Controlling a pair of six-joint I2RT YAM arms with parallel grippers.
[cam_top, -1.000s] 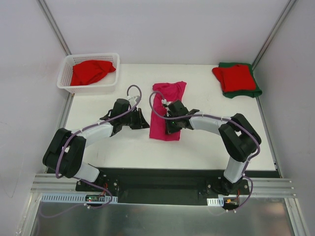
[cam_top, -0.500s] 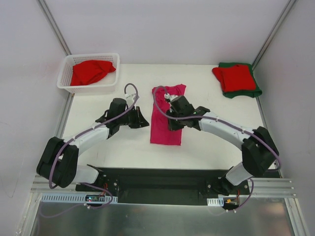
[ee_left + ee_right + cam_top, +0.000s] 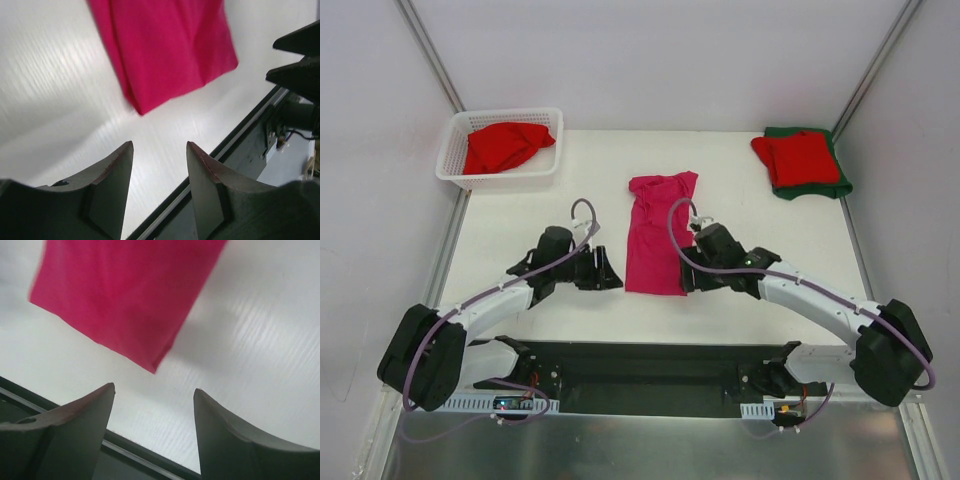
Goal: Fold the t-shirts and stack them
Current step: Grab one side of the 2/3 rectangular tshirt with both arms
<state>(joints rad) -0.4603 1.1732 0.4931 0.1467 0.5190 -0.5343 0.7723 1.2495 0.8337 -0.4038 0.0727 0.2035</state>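
Note:
A magenta-pink t-shirt (image 3: 659, 232) lies in a long folded strip at the middle of the white table (image 3: 560, 210). Its near end shows in the left wrist view as the pink t-shirt (image 3: 170, 50) and in the right wrist view as the pink t-shirt (image 3: 125, 295). My left gripper (image 3: 611, 278) stands open just left of the strip's near left corner, nothing between its fingers. Open and empty too, my right gripper (image 3: 686, 280) sits by the near right corner. A folded red t-shirt (image 3: 797, 157) rests on a dark green one (image 3: 820, 187) at the back right. Another red t-shirt (image 3: 503, 146) lies crumpled in the basket.
A white lattice basket (image 3: 455, 150) stands at the back left corner of the table. The black base plate (image 3: 650, 365) with both arm mounts runs along the near edge. Grey walls and metal posts close in the sides.
Both grippers have opened and drawn back toward the near edge. The right one let go of the pink t-shirt, which now lies flat and uncovered.

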